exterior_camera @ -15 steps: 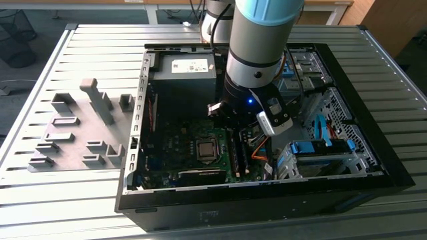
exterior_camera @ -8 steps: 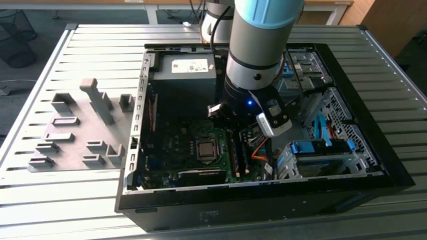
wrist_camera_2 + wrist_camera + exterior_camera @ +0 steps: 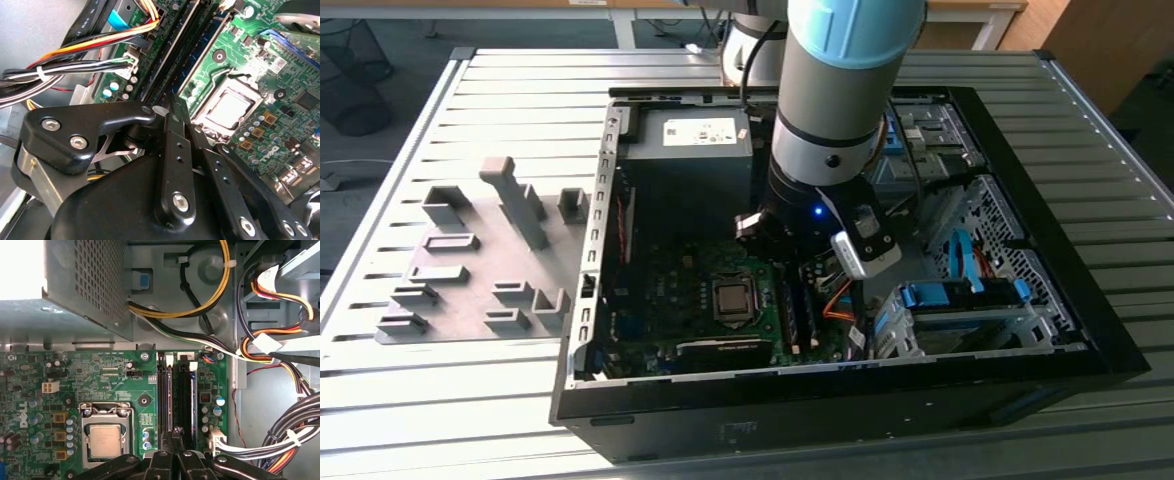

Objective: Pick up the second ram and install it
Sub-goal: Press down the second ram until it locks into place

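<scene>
Slatted table [image 3: 480,100]: computer case [image 3: 1067,330], grey fixture tray [image 3: 467,290]

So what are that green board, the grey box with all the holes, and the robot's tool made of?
The board looks like glossy green laminate, dotted with soldered parts and fine traces. The box seems to be bare sheet metal: dull grey, with a punched vent grid and folded edges. The tool has matte black links, probably coated metal or hard plastic, joined by shiny silver screws; the look leaves that open.

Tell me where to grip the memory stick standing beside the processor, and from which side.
Probably best to pinch the memory stick across its flat faces, mid-length on the top edge, coming straight down. It stands on edge in the motherboard, so only that thin edge is free.
</scene>
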